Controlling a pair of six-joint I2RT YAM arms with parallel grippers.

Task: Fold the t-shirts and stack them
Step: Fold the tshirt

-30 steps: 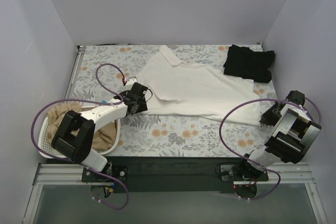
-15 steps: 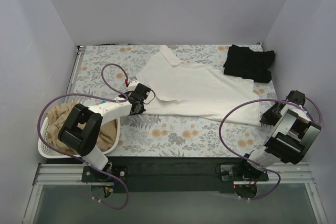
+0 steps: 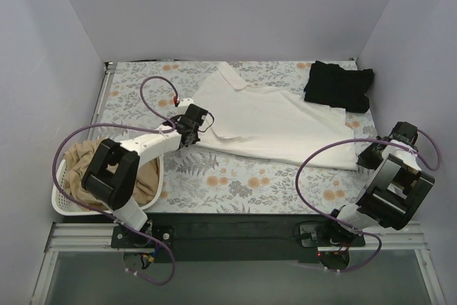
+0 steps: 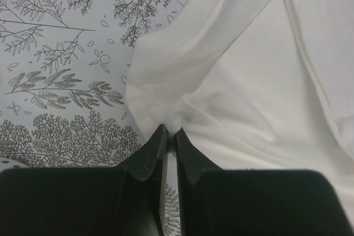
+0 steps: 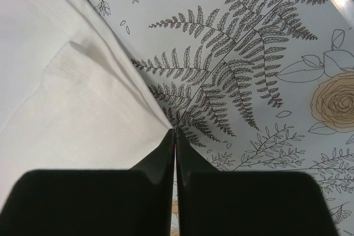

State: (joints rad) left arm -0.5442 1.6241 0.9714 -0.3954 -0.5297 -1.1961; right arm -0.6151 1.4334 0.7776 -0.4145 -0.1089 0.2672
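The left tool (image 4: 170, 135) and right tool (image 5: 175, 132) each pinch a thin edge of the white t-shirt (image 3: 271, 123), so a hard pull may slip either hold.

The desk (image 3: 235, 183) is covered in a pale print of grey fern leaves and orange flowers. A white t-shirt (image 3: 271, 123) is spread flat across its middle, with the collar turned toward the left edge. A black t-shirt (image 3: 339, 85) is laid folded at the far right corner, close beside the white one. A white perforated laundry basket (image 3: 58, 205) is set at the near left edge.
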